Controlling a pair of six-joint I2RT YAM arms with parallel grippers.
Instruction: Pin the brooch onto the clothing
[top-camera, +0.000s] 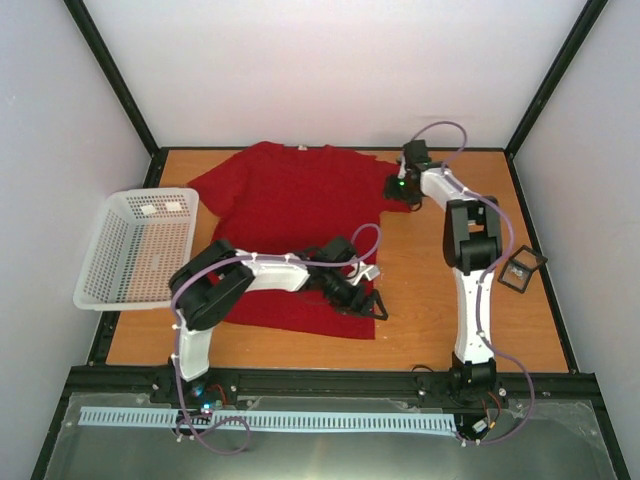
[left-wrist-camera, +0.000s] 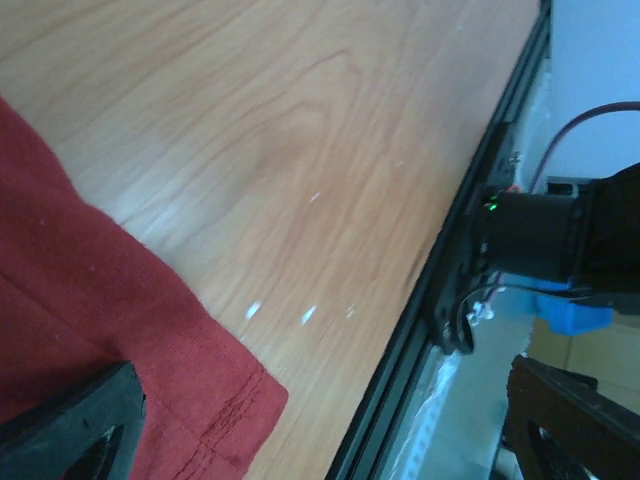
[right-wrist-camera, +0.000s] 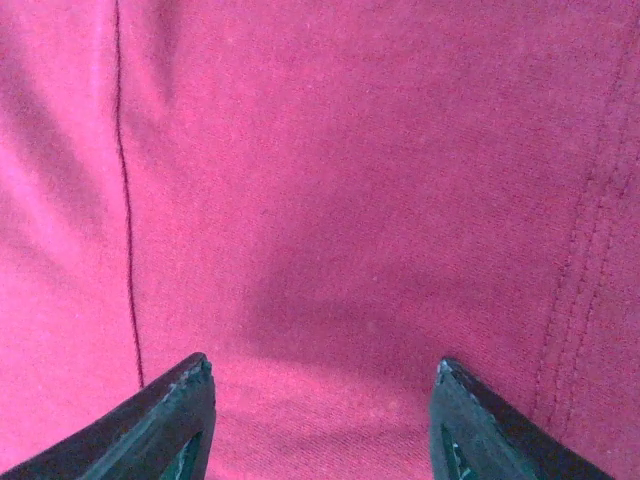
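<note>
Red T-shirt (top-camera: 290, 200), apparently fine-knit, lies mostly flat.

Matt red cloth T-shirt (top-camera: 290, 195), smooth wood table (top-camera: 420, 300)

The left arm (top-camera: 245, 272) is folded low and reaches sideways to the right, its wrist lying nearly level. The left gripper (top-camera: 368, 302) has its jaws spread wide, with one black finger (left-wrist-camera: 70, 425) at each lower corner of its wrist view. The right arm (top-camera: 470, 262) stretches far forward, elbow raised and wrist bent down. The right gripper (right-wrist-camera: 322, 365) points downward with its jaws parted, the dark fingertips (right-wrist-camera: 180, 405) well apart.
</note>
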